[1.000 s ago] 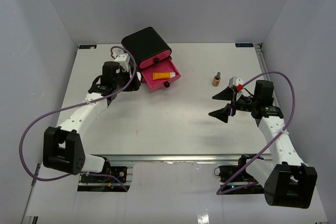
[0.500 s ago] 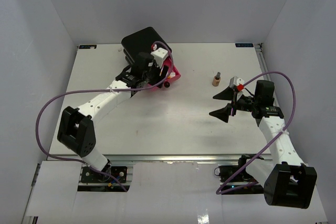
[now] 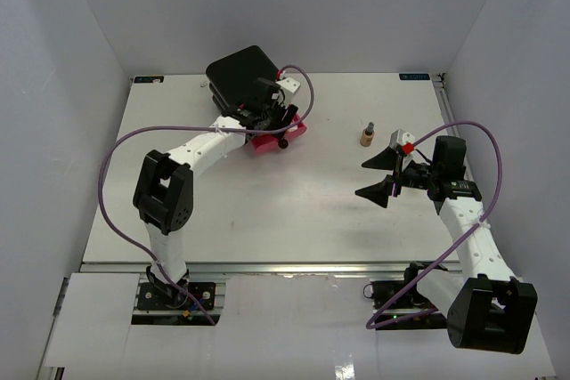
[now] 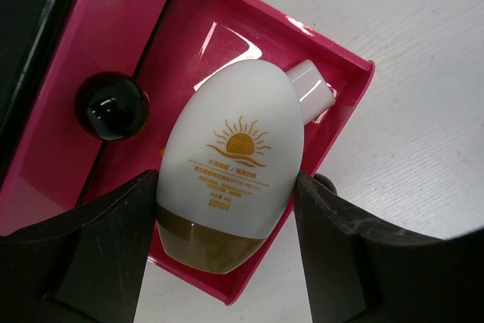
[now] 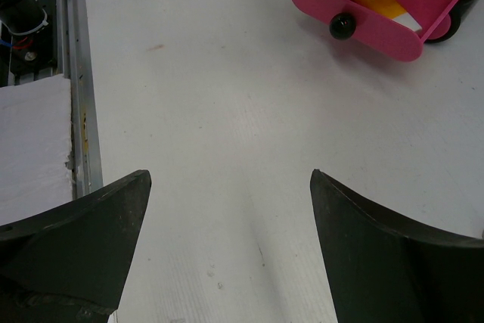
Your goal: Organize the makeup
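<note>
My left gripper (image 3: 267,117) (image 4: 225,187) hangs over the open pink drawer (image 3: 287,138) (image 4: 344,104) of the black box (image 3: 242,77). It is shut on a white egg-shaped sunscreen bottle (image 4: 234,156) with a gold base, its body just above the drawer. The white cap (image 4: 314,88) of the orange squeeze tube (image 5: 374,1) lies in the drawer beneath it. A small tan dark-capped bottle (image 3: 367,134) stands on the table at mid right. My right gripper (image 3: 381,177) (image 5: 227,187) is open and empty, below that bottle. The lipstick tubes are out of view.
A closed pink drawer with a black knob (image 4: 113,105) sits beside the open one. The open drawer's own knob (image 5: 342,26) faces the right arm. The table's metal front rail (image 5: 79,73) lies at the left of the right wrist view.
My left arm has swung from the left side of the box to the right, over the open drawer. The right arm has not moved.
</note>
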